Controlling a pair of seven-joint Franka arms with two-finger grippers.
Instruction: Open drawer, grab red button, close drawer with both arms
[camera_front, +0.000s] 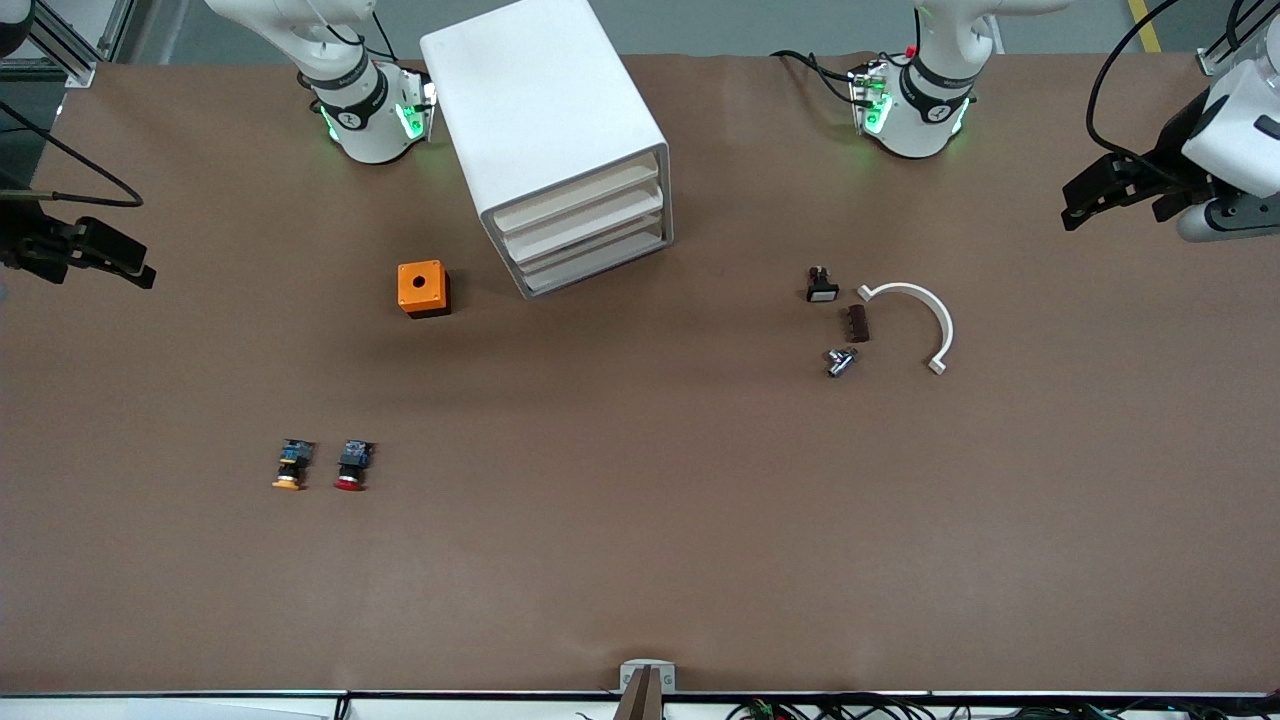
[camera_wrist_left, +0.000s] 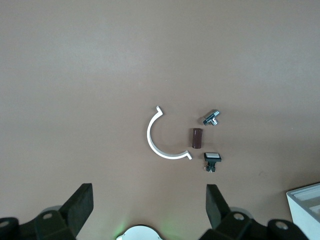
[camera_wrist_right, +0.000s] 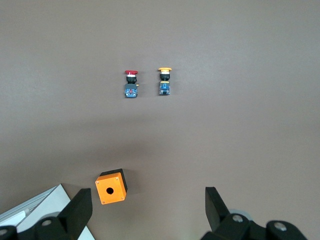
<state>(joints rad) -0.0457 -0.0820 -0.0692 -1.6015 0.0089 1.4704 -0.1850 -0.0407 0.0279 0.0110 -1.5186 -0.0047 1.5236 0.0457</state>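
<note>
Closest to the front camera, well in from the table (camera_front: 640, 560) edge toward my right arm's end, the red button (camera_front: 352, 466) lies on its side just beside the yellow button (camera_front: 291, 466), caps pointing at the camera. Farther back is the orange cube (camera_front: 424, 289), right beside the cabinet (camera_front: 548, 130). All 3 drawers look shut, the 2nd drawer (camera_front: 577, 207) included. Toward my left arm's end sit a white arc (camera_front: 920, 318), a brown block (camera_front: 858, 323), a metal fitting (camera_front: 840, 361) and a small black switch (camera_front: 821, 285), bunched together. My right gripper (camera_front: 85, 252) hangs over its end of the table, fingers (camera_wrist_right: 77, 212) wide apart, holding nothing. My left gripper (camera_front: 1115, 188) hangs over its own end, fingers (camera_wrist_left: 80, 205) spread, empty too.
</note>
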